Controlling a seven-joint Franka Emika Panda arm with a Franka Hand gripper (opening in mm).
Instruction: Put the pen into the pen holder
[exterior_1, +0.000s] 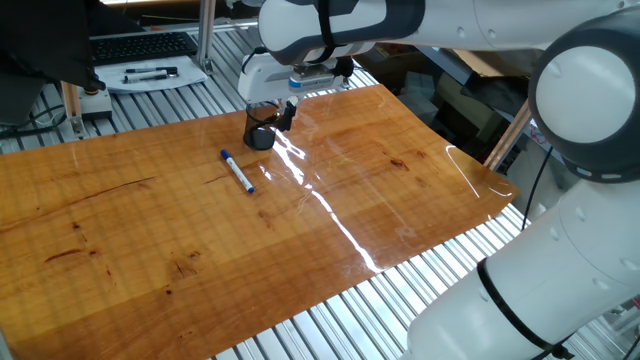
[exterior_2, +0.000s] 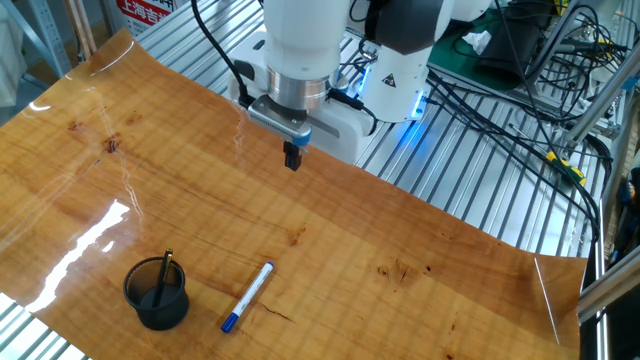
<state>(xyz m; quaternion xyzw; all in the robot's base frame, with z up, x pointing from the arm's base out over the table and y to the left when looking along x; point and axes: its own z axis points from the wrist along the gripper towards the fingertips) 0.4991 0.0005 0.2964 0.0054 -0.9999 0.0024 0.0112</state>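
Gripper (exterior_2: 292, 160) aloft; pen holder (exterior_2: 156, 293) holds 1 dark stick.

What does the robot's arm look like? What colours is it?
The arm is fat, round and glossy white, with dark grey bands at its joints. Black cables loop down beside it. Its tool is a small black tip under a grey block with a blue patch. The base behind glows blue.

Pen (exterior_2: 248, 296) flat beside upright pen holder (exterior_2: 156, 293).
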